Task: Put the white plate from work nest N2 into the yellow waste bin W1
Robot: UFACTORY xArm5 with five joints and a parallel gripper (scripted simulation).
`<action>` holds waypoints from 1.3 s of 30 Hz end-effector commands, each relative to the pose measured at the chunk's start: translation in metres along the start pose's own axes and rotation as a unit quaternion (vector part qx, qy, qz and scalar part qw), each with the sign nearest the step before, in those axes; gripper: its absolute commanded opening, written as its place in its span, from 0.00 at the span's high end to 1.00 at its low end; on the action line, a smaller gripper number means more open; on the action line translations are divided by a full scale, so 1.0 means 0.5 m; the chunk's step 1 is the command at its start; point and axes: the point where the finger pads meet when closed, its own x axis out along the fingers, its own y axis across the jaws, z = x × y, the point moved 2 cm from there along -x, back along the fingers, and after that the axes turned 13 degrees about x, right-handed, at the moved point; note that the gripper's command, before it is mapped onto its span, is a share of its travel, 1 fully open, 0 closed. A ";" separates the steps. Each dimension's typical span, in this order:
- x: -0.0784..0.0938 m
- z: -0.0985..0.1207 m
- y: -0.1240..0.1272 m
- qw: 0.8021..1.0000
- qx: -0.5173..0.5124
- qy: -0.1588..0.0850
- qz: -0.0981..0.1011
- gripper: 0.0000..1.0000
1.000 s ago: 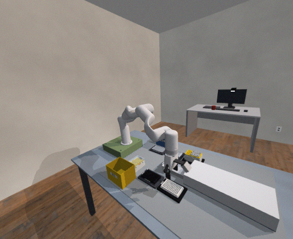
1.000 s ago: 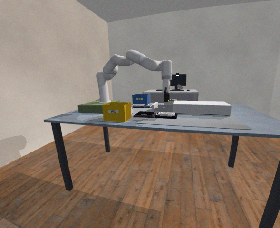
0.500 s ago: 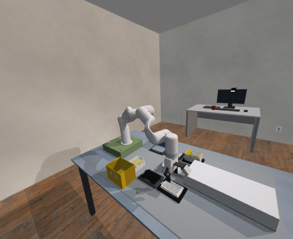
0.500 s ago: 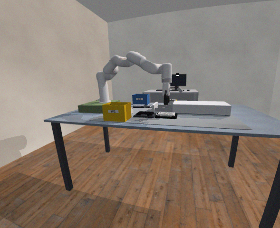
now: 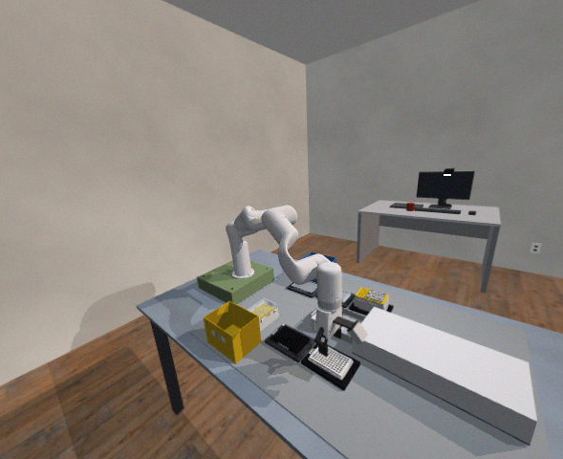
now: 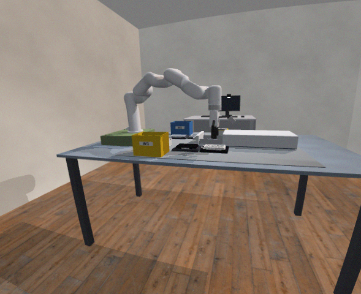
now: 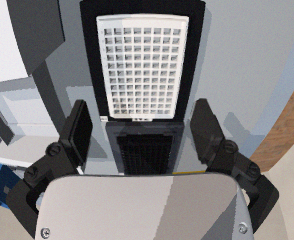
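The white plate [image 5: 332, 362] lies flat in a black nest on the grey mat, beside the long white cooler [image 5: 444, 360]. It also shows in the exterior view [image 6: 214, 147] and fills the upper middle of the wrist view [image 7: 142, 63]. My gripper [image 5: 322, 343] points straight down and is open and empty. It hangs a little above the plate's end that faces the neighbouring nest; the wrist view shows its fingers standing wide on either side of that end. The yellow bin W1 [image 5: 231, 330] stands upright near the bench's left front corner, and it also shows in the exterior view [image 6: 150, 144].
A black plate [image 5: 289, 340] sits in the nest between W1 and the white plate. A blue bin [image 6: 181, 127] stands at the back. A yellow-topped tip box [image 5: 372, 296], a small white box [image 5: 264, 311] and my green base block [image 5: 235, 280] are nearby.
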 end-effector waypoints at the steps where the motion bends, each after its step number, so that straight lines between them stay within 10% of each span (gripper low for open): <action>1: 0.008 -0.002 0.000 1.000 0.000 0.002 0.000 0.00; 39: 0.078 -0.002 0.002 1.000 0.000 0.002 0.000 0.00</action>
